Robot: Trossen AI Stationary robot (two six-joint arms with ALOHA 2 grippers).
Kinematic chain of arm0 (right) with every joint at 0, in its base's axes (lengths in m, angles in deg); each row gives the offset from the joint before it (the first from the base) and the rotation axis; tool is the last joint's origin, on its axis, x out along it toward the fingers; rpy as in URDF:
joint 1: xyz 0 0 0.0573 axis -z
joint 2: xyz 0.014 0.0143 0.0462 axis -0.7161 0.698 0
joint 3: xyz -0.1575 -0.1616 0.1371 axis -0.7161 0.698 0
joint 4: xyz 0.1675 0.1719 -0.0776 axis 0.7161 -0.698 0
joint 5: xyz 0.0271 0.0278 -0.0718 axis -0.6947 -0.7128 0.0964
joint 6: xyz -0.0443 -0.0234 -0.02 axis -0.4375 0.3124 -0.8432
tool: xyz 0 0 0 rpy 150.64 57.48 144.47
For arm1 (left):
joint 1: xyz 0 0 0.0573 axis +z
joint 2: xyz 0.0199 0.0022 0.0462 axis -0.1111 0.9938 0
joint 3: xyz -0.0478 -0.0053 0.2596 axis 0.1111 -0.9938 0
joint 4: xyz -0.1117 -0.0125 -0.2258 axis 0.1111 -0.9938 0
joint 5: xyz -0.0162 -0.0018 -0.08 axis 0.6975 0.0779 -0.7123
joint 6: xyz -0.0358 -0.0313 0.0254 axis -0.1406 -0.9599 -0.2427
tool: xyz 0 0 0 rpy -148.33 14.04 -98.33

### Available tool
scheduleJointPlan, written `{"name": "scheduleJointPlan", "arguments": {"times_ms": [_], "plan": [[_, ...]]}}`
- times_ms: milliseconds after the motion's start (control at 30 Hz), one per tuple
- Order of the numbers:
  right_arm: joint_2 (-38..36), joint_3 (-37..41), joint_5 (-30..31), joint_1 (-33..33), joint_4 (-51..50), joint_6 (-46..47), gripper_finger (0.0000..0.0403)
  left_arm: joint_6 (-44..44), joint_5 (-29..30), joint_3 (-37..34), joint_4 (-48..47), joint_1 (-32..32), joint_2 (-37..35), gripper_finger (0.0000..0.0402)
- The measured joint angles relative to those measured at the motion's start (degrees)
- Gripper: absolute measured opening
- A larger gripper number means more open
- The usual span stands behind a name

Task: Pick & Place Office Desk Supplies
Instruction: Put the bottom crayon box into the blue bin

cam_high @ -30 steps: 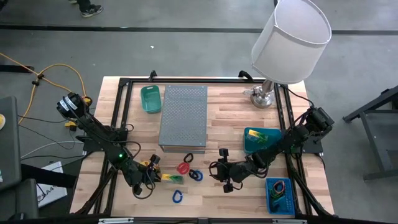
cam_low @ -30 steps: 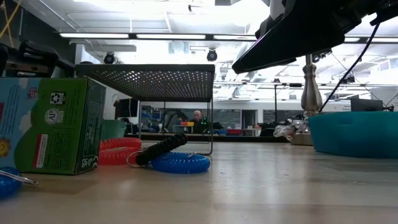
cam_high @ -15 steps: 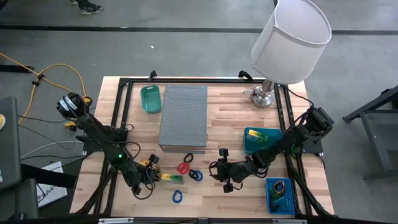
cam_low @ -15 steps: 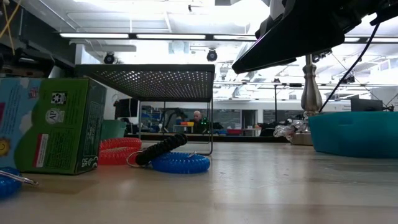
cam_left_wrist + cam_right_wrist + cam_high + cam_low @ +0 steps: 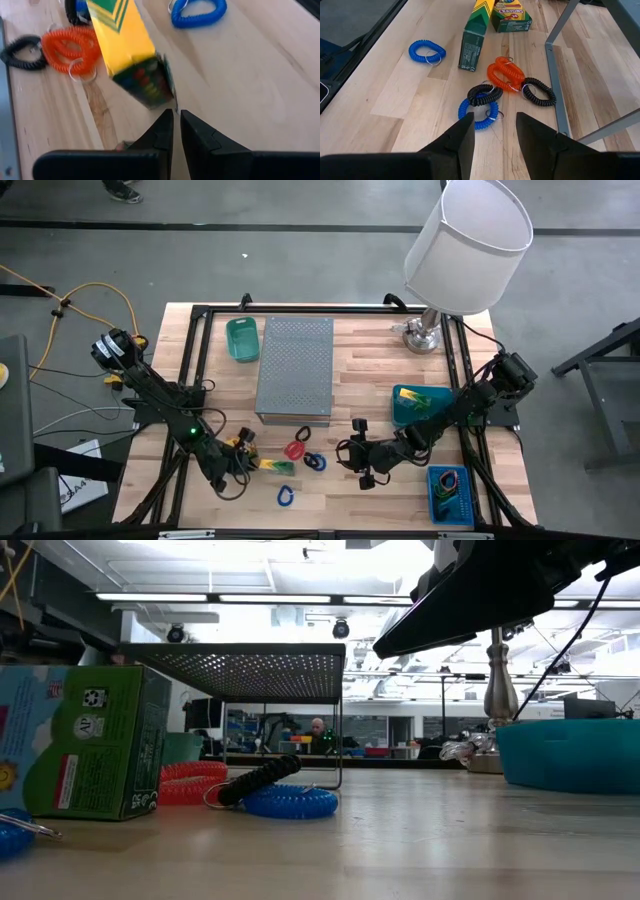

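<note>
The left gripper, fingers nearly closed and empty, hovers just short of the yellow-and-green cardboard crayon box lying at the table's 7 o'clock. The right gripper, open, hangs above the coiled plastic wrist bands. Picking looks pending; next, I judge, the left fingers must open and straddle the box.

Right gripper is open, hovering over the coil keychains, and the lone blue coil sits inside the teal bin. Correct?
Not the bin. The lone blue coil lies on the bare table, per the right wrist view. The right gripper is open over the coil keychains, as stated.
</note>
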Motion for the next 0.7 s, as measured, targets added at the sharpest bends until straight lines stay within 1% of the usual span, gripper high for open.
{"name": "scheduleJointPlan", "arguments": {"times_ms": [133, 500, 700], "plan": [[0.0, 0.0, 0.0, 0.0, 0.0, 0.0, 0.0133, -2.1, -0.8, 0.0, -1.4, -0.1, 0.0, 0.0029], [0.0, 0.0, 0.0, 0.0, 0.0, 0.0, 0.0133, -7.7, -0.8, 0.0, -2.8, -3.0, -0.2, 0.0029], [0.0, 0.0, 0.0, 0.0, 0.0, 0.0, 0.0133, -7.9, -0.6, 0.0, -5.0, -3.8, -5.0, 0.0029]]}}
